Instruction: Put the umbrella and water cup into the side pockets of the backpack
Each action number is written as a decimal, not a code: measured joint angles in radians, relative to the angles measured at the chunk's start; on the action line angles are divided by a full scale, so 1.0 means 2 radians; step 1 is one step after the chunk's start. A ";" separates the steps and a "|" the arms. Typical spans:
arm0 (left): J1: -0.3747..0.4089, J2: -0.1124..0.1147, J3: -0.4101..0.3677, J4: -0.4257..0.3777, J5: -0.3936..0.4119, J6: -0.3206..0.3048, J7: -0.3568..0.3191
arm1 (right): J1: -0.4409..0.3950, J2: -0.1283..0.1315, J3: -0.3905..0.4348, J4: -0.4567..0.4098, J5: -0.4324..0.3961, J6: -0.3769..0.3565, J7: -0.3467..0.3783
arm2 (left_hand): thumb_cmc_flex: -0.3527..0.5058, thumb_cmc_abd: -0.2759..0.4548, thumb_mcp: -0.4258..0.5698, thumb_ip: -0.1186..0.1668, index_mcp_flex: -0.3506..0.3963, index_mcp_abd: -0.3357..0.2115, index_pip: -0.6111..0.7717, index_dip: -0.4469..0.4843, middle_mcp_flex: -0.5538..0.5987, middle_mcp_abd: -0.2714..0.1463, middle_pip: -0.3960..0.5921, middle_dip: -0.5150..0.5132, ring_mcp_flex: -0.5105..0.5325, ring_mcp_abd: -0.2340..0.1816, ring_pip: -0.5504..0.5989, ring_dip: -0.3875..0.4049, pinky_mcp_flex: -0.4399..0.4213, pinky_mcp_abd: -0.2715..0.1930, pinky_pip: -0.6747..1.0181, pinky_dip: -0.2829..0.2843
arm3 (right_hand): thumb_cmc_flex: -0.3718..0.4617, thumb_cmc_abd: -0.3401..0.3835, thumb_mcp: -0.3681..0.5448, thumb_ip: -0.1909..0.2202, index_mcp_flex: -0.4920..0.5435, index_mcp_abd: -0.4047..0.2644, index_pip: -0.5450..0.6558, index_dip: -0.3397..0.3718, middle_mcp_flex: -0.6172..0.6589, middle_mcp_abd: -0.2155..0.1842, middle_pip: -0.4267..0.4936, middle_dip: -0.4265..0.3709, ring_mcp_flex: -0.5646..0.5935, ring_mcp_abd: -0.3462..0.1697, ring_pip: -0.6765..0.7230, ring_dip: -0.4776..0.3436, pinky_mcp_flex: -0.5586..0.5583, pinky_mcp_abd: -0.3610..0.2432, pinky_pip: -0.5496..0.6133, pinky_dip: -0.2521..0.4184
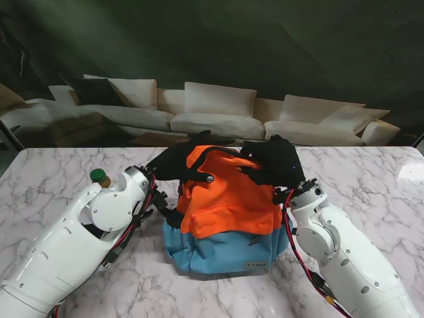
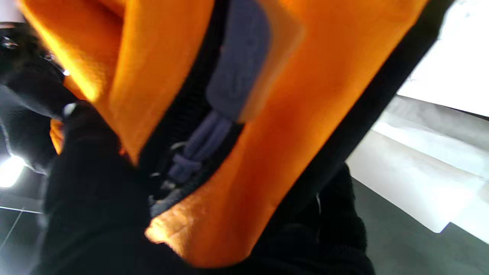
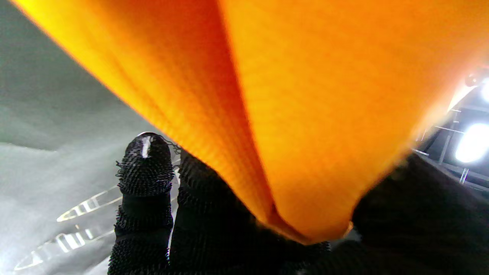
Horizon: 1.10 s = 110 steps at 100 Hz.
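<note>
Both black-gloved hands are at the top of the orange-and-blue backpack (image 1: 227, 212): the left hand (image 1: 175, 162) is open and closing, and the right hand (image 1: 278, 161) has fingers clamped on its fabric. A green-capped water cup (image 1: 101, 177) stands beyond the left forearm, left of the backpack.

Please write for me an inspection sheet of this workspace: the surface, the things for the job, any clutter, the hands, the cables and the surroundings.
Surface: white marble table, bare where it shows.
Job's things: orange and blue backpack upright at the centre; a green-capped object, perhaps the water cup, mostly hidden behind the left arm; umbrella not seen.
Clutter: nothing seen.
Hands: left hand and right hand, both black-gloved; the right grips the backpack's top, the left is still open around it; wrist views show orange fabric between the fingers.
Cables: red and black wires run along the right arm, and others along the left forearm.
Surroundings: white sofa beyond the table, dark wall behind it.
</note>
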 measured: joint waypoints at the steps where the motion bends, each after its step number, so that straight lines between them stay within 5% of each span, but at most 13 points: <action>1: -0.001 0.000 0.001 0.001 0.000 0.002 0.001 | 0.000 0.000 0.000 0.000 0.000 0.000 0.000 | 0.006 0.000 0.002 0.000 0.003 0.000 0.001 0.003 0.010 -0.005 0.008 0.002 0.011 -0.003 0.004 0.001 0.006 -0.003 0.007 0.000 | 0.000 0.000 0.000 0.000 0.000 0.000 0.002 0.000 0.000 0.000 0.000 0.000 0.000 0.000 0.000 0.000 0.000 0.000 0.000 0.000; 10: -0.006 -0.005 0.011 0.004 0.003 0.014 0.018 | 0.001 0.000 -0.002 0.002 0.001 -0.005 0.000 | 0.051 0.001 0.026 0.000 0.115 -0.003 0.060 0.026 0.124 -0.047 0.065 0.032 0.108 -0.026 0.044 0.011 0.077 -0.011 0.074 0.005 | 0.000 0.004 0.000 0.000 0.000 0.000 0.010 0.000 0.001 -0.001 0.000 0.000 0.000 0.000 0.001 0.003 0.000 0.000 -0.003 0.000; 17: -0.007 -0.008 0.015 0.005 0.003 0.020 0.027 | 0.002 0.000 -0.002 0.003 0.002 -0.017 0.004 | 0.113 0.022 0.046 0.000 0.209 -0.038 0.165 0.069 0.211 -0.069 0.082 0.055 0.168 -0.037 0.077 0.012 0.125 -0.011 0.119 0.005 | 0.000 0.005 -0.001 0.000 0.000 0.000 0.010 0.002 0.001 -0.006 0.000 0.000 0.005 -0.002 -0.001 0.005 0.000 0.000 -0.003 0.000; 29: -0.008 -0.013 0.021 0.012 0.010 0.011 0.056 | -0.001 0.001 0.004 -0.001 0.001 -0.020 0.021 | 0.168 0.026 0.046 0.012 0.260 -0.085 0.286 0.079 0.277 -0.090 0.069 0.096 0.209 -0.047 0.108 0.012 0.159 -0.016 0.148 0.001 | -0.008 0.036 -0.020 0.007 -0.028 0.000 0.019 -0.020 -0.028 -0.008 -0.021 -0.007 -0.008 -0.001 -0.045 -0.001 -0.017 0.000 -0.009 0.000; 38: -0.007 -0.016 0.020 0.018 0.029 -0.015 0.072 | -0.013 0.003 0.017 -0.020 -0.001 -0.012 0.045 | 0.173 0.026 0.046 0.012 0.268 -0.098 0.317 0.078 0.288 -0.093 0.069 0.102 0.212 -0.048 0.111 0.012 0.164 -0.016 0.149 -0.002 | -0.076 0.062 -0.035 0.041 -0.081 0.010 -0.040 -0.032 -0.117 0.010 -0.056 -0.039 -0.067 0.011 -0.111 -0.013 -0.045 0.000 -0.020 -0.001; 45: -0.005 -0.017 0.017 0.017 0.035 -0.030 0.073 | -0.024 0.004 0.025 -0.036 -0.004 0.000 0.046 | 0.175 0.026 0.046 0.012 0.269 -0.105 0.326 0.078 0.289 -0.098 0.069 0.102 0.214 -0.049 0.112 0.012 0.165 -0.016 0.149 -0.002 | -0.121 0.078 -0.043 0.079 -0.119 0.026 -0.113 -0.007 -0.192 0.026 -0.077 -0.064 -0.126 0.016 -0.160 -0.023 -0.073 0.000 -0.032 0.003; 60: 0.001 -0.017 0.011 0.011 0.057 -0.044 0.076 | -0.054 0.005 0.047 -0.081 -0.016 0.013 0.053 | 0.175 0.026 0.046 0.012 0.269 -0.122 0.333 0.073 0.289 -0.108 0.069 0.102 0.214 -0.050 0.112 0.012 0.165 -0.016 0.149 -0.002 | -0.154 0.081 -0.099 0.088 -0.216 0.071 -0.193 -0.010 -0.348 0.049 -0.177 -0.168 -0.270 0.028 -0.284 -0.090 -0.145 0.001 -0.074 0.003; 75: 0.010 -0.017 0.004 -0.001 0.064 -0.067 0.078 | -0.074 0.008 0.067 -0.131 -0.024 0.022 0.112 | 0.175 0.026 0.046 0.012 0.269 -0.127 0.334 0.072 0.289 -0.112 0.069 0.102 0.214 -0.052 0.112 0.012 0.166 -0.017 0.149 -0.002 | -0.166 0.070 -0.160 0.088 -0.287 0.131 -0.290 -0.072 -0.443 0.088 -0.277 -0.260 -0.353 0.065 -0.407 -0.163 -0.211 0.026 -0.174 -0.023; 95: 0.021 -0.014 -0.001 -0.021 0.087 -0.089 0.082 | -0.080 0.021 0.076 -0.169 -0.034 0.048 0.215 | 0.175 0.026 0.046 0.012 0.269 -0.128 0.336 0.068 0.289 -0.112 0.069 0.102 0.214 -0.053 0.113 0.012 0.166 -0.018 0.149 -0.002 | -0.192 0.026 -0.138 0.091 -0.299 0.191 -0.337 -0.096 -0.458 0.121 -0.313 -0.276 -0.348 0.093 -0.449 -0.187 -0.203 0.045 -0.213 -0.050; 100: 0.023 -0.013 -0.003 -0.024 0.092 -0.095 0.083 | -0.080 0.023 0.074 -0.172 -0.032 0.059 0.231 | 0.175 0.026 0.046 0.012 0.269 -0.128 0.337 0.068 0.289 -0.112 0.069 0.102 0.214 -0.053 0.113 0.012 0.166 -0.018 0.149 -0.005 | -0.192 0.020 -0.138 0.092 -0.286 0.196 -0.337 -0.071 -0.443 0.122 -0.289 -0.265 -0.309 0.093 -0.444 -0.185 -0.176 0.045 -0.198 -0.050; 110: 0.027 -0.012 -0.005 -0.030 0.098 -0.102 0.084 | -0.079 0.027 0.062 -0.173 -0.028 0.085 0.236 | 0.175 0.026 0.046 0.012 0.269 -0.128 0.339 0.068 0.289 -0.112 0.069 0.102 0.214 -0.055 0.113 0.012 0.166 -0.021 0.149 -0.007 | -0.092 0.005 -0.169 0.101 -0.225 0.184 -0.287 0.009 -0.353 0.106 -0.211 -0.225 -0.199 0.075 -0.367 -0.135 -0.084 0.037 -0.114 -0.017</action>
